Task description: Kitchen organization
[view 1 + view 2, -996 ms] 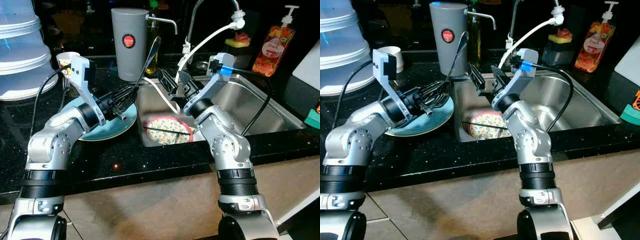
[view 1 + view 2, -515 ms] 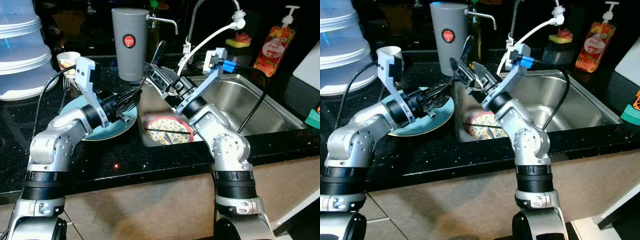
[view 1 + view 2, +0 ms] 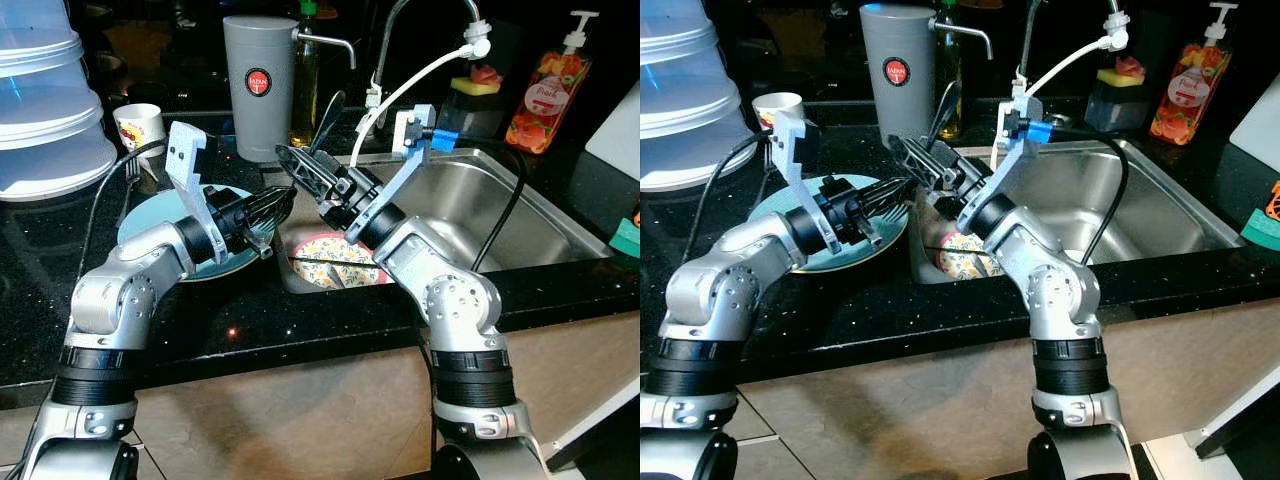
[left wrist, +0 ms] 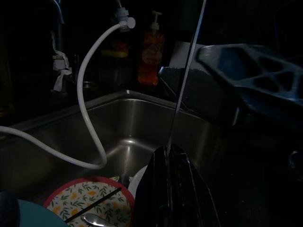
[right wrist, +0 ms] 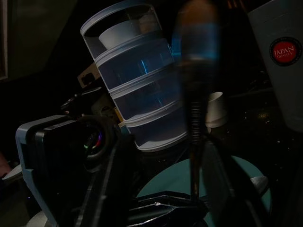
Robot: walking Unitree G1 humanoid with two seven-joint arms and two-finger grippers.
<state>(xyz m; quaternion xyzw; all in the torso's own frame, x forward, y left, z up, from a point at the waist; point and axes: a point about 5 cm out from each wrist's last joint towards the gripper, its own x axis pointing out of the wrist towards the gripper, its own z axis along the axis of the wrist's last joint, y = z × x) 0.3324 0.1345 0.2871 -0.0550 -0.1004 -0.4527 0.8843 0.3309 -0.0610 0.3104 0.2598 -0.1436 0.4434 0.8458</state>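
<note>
A long dark spoon (image 3: pixel 330 108) stands tilted over the sink's left edge. My left gripper (image 3: pixel 280 203) is shut on the low end of its thin handle (image 4: pixel 184 85), above a teal plate (image 3: pixel 150 215) on the black counter. My right gripper (image 3: pixel 298 172) reaches leftward across the sink. It is open, and the spoon's handle (image 5: pixel 193 137) runs between its fingers (image 5: pixel 110 189), just above the left gripper. In the sink lies a floral bowl (image 3: pixel 335 262) with a red rim. A dark stick rests across it.
A grey canister (image 3: pixel 258 85) stands behind the grippers and a small cup (image 3: pixel 138 122) to its left. Stacked translucent containers (image 3: pixel 40 100) stand at far left. A white hose (image 3: pixel 420 75) hangs from the tap over the steel sink (image 3: pixel 480 200). A soap bottle (image 3: pixel 545 90) stands at back right.
My right gripper has swung left from over the sink to the spoon's handle. The left gripper has shifted a little to the right with the spoon.
</note>
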